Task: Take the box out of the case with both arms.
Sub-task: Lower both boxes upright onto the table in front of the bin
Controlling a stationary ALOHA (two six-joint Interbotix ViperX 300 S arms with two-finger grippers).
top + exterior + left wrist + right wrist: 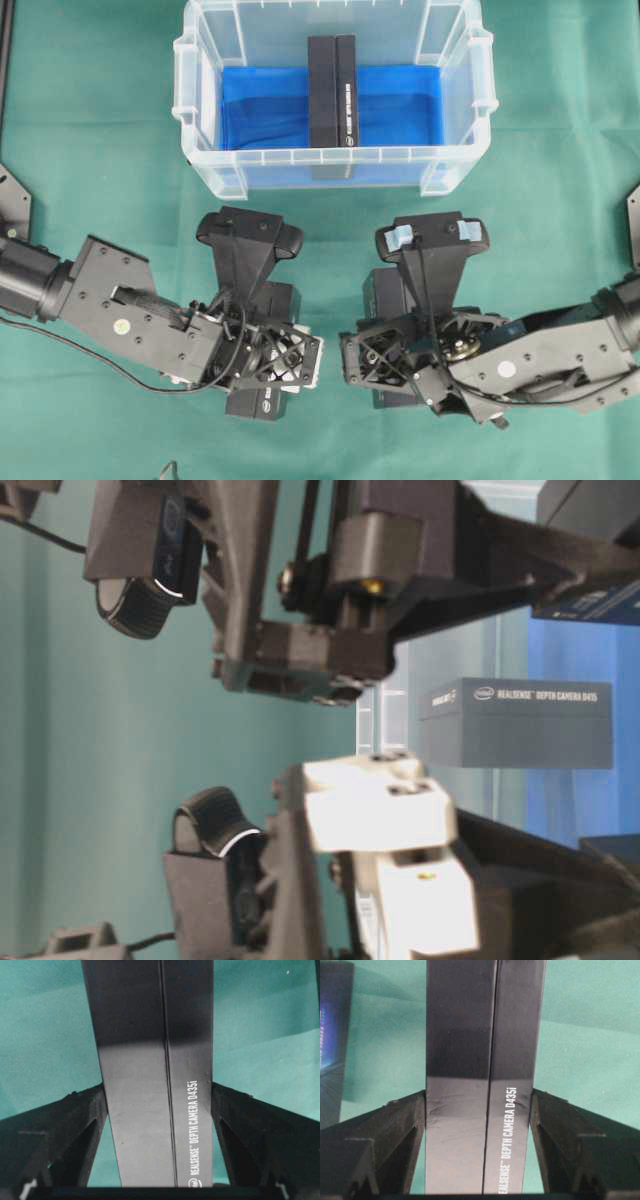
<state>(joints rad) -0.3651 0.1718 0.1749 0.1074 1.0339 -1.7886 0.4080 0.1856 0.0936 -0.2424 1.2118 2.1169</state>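
Right now the left fingers [75,1125] pinch a black box [150,1110] from both sides, low on the left of the overhead view. The right fingers [570,1130] pinch a second black box [470,1110], low on the right. Both are over the green counter [90,150]. A third black box [332,90] stands inside the case [212,110], top middle, on its blue sheet [260,100].

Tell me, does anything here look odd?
Yes. The left gripper clasps one RealSense box, the right gripper a second box, both outside the clear case. A third box stands on edge inside, though the job names just one.
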